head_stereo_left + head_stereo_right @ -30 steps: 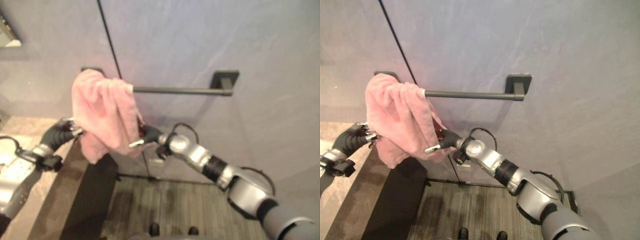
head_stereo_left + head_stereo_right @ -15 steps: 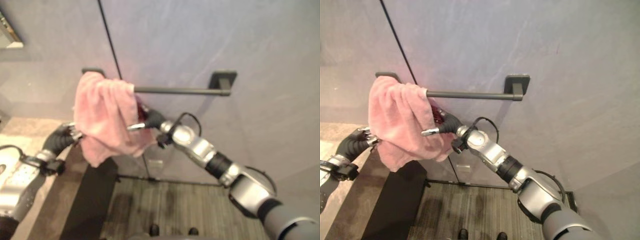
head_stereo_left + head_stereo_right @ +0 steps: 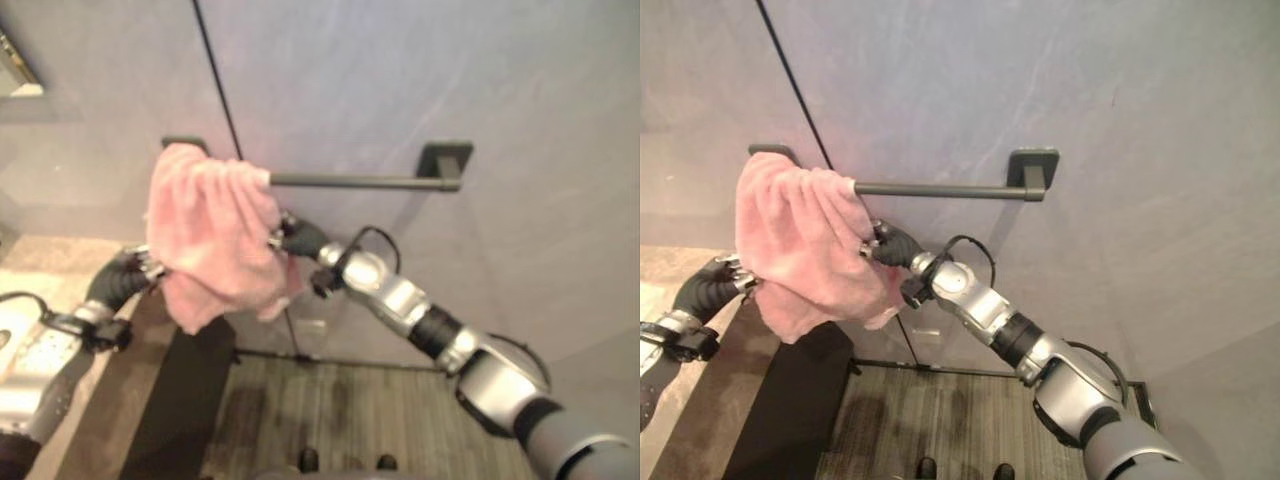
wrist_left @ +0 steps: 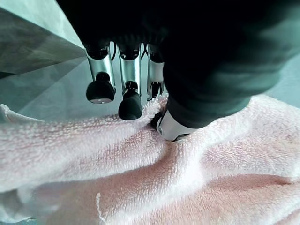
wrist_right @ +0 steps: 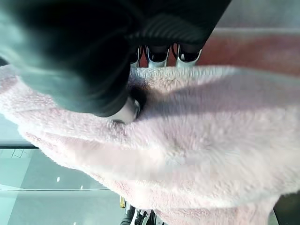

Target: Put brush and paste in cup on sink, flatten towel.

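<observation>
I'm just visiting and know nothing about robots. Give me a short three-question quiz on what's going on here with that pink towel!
1. True or false: the pink towel lies flat and spread along the dark bar.
2. Which end of the bar is the towel bunched at: the robot's left or right?
3. Multiple choice: the right hand is
A) gripping the towel's edge
B) resting on the floor
C) holding a cup

Key:
1. False; it hangs bunched.
2. The robot's left end.
3. A; the left hand touches the towel from the other side.
</observation>
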Available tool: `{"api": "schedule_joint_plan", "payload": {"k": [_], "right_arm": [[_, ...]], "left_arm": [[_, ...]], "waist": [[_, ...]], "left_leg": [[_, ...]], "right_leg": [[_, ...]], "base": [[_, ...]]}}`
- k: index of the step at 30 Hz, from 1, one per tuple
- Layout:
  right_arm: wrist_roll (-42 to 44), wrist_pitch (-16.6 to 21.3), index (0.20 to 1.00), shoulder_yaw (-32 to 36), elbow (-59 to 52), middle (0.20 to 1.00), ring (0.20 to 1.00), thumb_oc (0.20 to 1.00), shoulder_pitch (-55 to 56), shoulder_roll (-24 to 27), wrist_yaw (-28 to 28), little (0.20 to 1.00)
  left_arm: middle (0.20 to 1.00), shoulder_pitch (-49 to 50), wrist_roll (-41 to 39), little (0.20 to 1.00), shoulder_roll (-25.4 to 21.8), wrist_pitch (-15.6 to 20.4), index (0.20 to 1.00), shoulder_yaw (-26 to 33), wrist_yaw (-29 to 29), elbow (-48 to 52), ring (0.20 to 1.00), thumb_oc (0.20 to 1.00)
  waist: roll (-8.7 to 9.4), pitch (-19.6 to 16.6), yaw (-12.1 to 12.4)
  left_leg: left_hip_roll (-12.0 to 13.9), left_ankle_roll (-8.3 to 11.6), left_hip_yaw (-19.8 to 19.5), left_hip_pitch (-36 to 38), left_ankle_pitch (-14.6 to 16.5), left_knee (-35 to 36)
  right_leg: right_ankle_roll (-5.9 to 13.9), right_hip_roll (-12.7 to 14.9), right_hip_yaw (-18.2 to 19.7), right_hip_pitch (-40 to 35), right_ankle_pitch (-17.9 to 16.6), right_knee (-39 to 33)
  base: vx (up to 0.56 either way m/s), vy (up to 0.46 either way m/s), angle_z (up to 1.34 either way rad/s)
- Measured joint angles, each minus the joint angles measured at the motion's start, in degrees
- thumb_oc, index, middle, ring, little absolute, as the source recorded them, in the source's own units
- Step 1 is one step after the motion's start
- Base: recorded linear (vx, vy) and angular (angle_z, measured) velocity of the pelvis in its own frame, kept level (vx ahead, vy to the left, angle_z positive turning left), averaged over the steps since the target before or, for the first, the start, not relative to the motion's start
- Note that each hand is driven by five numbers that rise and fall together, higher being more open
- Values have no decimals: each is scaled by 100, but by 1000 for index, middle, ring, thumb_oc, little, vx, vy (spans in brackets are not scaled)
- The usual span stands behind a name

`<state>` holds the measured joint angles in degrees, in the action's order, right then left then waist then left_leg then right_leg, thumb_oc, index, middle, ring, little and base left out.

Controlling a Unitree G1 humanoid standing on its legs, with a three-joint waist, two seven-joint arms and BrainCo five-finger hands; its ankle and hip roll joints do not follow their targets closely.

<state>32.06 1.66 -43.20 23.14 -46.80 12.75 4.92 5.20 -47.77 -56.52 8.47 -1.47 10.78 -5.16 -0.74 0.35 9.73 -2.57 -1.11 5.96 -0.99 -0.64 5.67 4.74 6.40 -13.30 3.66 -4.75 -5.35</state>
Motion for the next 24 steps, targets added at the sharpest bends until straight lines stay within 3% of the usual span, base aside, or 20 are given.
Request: {"api": "schedule_joint_plan", "payload": {"k": [2,5,7,8,10,14,24], "right_arm": [[-8,1,200,27,-59,200,200,200,23,79,-21,200],[-109,89,200,513,-432,200,200,200,410,108,-166,200],[-1149,152,200,368,-1673,200,200,200,799,700,-156,200],[-1189,223,200,430,-1741,200,200,200,859,683,-96,200],[-1192,303,200,1106,-1485,200,200,200,1132,261,-339,200],[-1191,365,200,1143,-1727,200,200,200,1147,368,-390,200],[-1332,541,200,1169,-2109,200,200,200,1423,675,-463,200]], "left_arm": [[200,16,79,200,67,11,200,170,-88,18,200,200],[200,101,108,200,855,215,200,696,-343,94,200,200],[200,274,1024,200,501,107,200,472,-424,354,200,200],[200,409,1075,200,502,114,200,608,-431,462,200,200],[200,295,1043,200,1065,281,200,859,-562,564,200,200],[200,213,1125,200,1263,403,200,696,-709,996,200,200],[200,217,967,200,1151,376,200,435,-638,1137,200,200]], "waist": [[2,0,-1],[10,-8,-36],[60,1,-23],[66,2,-69],[25,-5,-141],[49,17,-141],[32,57,-225]], "left_leg": [[0,0,-2,-2,0,0],[-5,-1,-11,-4,2,0],[-4,-2,-21,-61,2,0],[-3,-1,-13,-44,2,0],[-8,-2,-15,4,3,0],[1,-3,-9,35,2,1],[14,-3,104,100,3,1]], "right_leg": [[0,0,-3,0,0,1],[1,1,-14,28,0,5],[6,6,-26,44,10,1],[3,6,-20,32,8,8],[3,3,-2,-9,7,-1],[3,1,-10,-33,7,-1],[0,-5,84,-68,10,-2]], "base": [[0,0,0],[17,1,3],[37,6,1],[6,-1,-9],[9,-4,-2],[5,-1,1],[7,-12,-2]]}}
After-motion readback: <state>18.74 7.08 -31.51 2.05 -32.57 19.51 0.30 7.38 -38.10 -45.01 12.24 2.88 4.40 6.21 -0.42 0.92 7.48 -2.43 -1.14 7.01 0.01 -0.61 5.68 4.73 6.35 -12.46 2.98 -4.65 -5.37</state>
